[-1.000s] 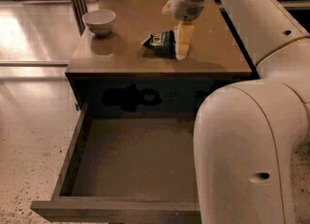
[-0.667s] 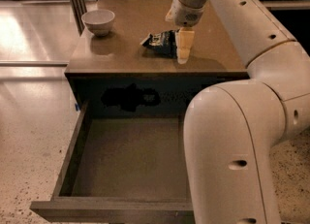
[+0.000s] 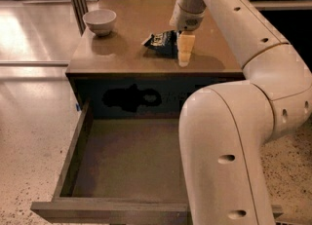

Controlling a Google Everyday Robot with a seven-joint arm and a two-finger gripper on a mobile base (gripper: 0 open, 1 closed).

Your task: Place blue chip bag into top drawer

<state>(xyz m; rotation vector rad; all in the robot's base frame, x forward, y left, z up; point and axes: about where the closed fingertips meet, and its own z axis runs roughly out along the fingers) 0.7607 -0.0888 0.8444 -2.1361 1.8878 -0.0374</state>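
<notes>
The blue chip bag [image 3: 161, 43] lies crumpled on the cabinet top, dark navy with white lettering. My gripper [image 3: 185, 53] reaches down just to its right, its pale fingers touching the bag's right edge and pointing at the counter. The top drawer [image 3: 117, 160] stands pulled open below the cabinet top, its flat bottom bare; my arm's big white link hides its right part.
A white round bowl [image 3: 100, 21] stands at the back left of the cabinet top [image 3: 122, 58]. My white arm [image 3: 229, 146] fills the right foreground. Speckled floor [image 3: 29, 136] lies to the left of the drawer.
The arm has swung across the foreground. The gripper stays beside the bag's right edge, a little lower. The bag has not moved.
</notes>
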